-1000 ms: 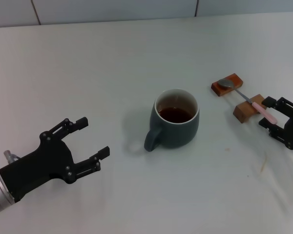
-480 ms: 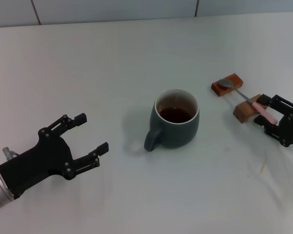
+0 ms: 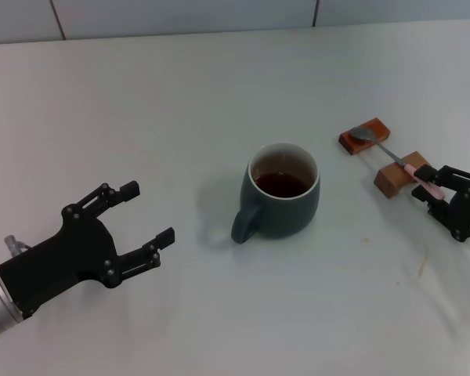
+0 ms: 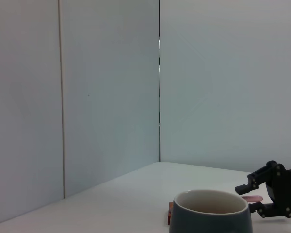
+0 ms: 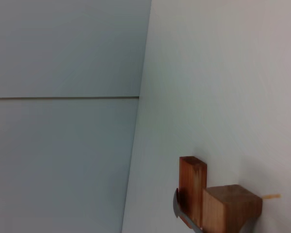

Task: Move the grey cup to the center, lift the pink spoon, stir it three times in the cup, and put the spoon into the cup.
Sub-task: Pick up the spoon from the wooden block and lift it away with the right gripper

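Observation:
The grey cup (image 3: 282,194) stands near the table's middle with dark liquid in it and its handle toward my left arm; its rim also shows in the left wrist view (image 4: 211,208). The pink spoon (image 3: 413,171) lies across two brown wooden blocks to the cup's right, with its metal bowl on the far block. My right gripper (image 3: 429,188) is at the spoon's handle end, partly open and closing, with one finger on each side of the pink tip (image 4: 252,199). My left gripper (image 3: 150,211) is open and empty, to the left of the cup.
The far wooden block (image 3: 366,137) and the near wooden block (image 3: 395,177) hold the spoon off the white table (image 3: 219,86). Both blocks show in the right wrist view (image 5: 193,187). A tiled wall runs behind the table.
My right gripper has shifted a little along the spoon handle and its jaws have narrowed around the pink tip. The left arm, cup and spoon have barely moved.

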